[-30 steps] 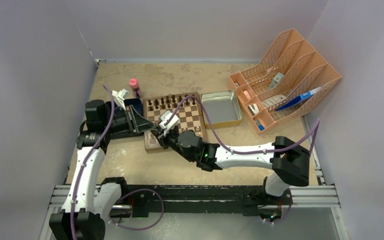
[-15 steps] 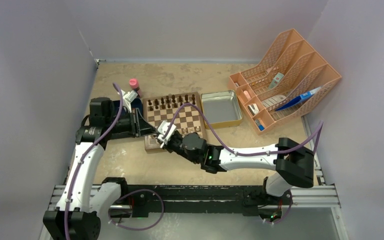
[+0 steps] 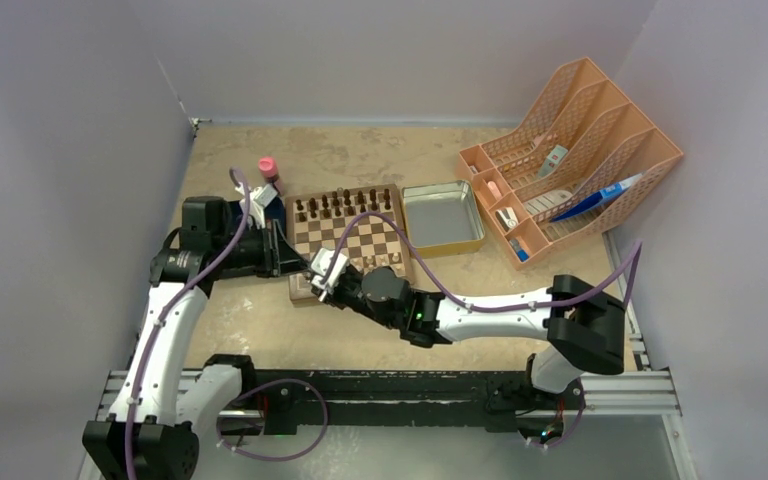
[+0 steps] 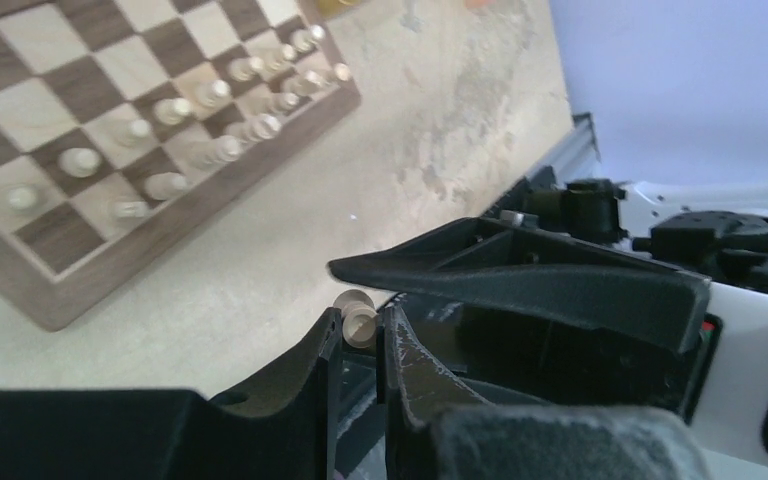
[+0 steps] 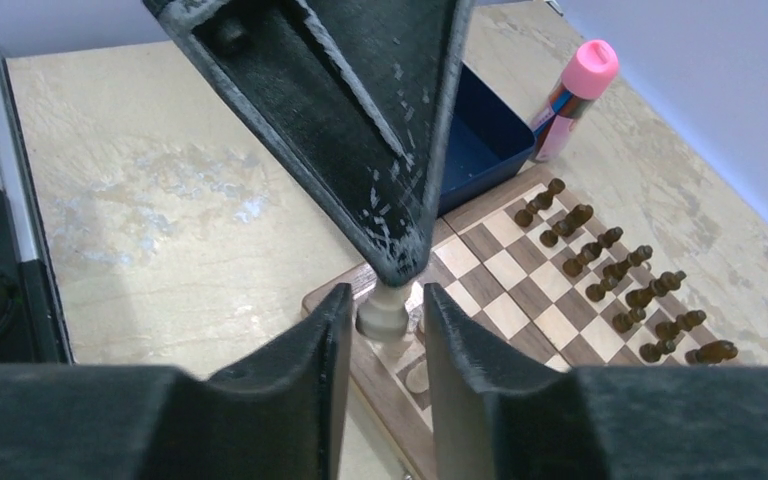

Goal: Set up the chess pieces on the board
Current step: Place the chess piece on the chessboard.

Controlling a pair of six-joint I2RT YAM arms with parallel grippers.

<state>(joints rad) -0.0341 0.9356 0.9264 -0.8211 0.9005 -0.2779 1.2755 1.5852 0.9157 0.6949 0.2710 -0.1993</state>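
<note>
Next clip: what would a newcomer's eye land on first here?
At the near left corner of the board, the left end effector pinches a pale chess piece while the right end effector straddles it. Dark pieces line the board's far edge, and an orange file rack stands at the far right.

You have the board [image 3: 380, 238] mid-table, the tin [image 3: 443, 218] just beside it on the right and the tray [image 5: 480, 140] at its left — the pink-capped bottle stands behind that tray. The chess pieces [image 3: 345, 205] line the board's far rows and near rows, with a single piece [image 5: 382, 312] at its near-left corner; the organizer [image 3: 600, 130] sits far right.
</note>
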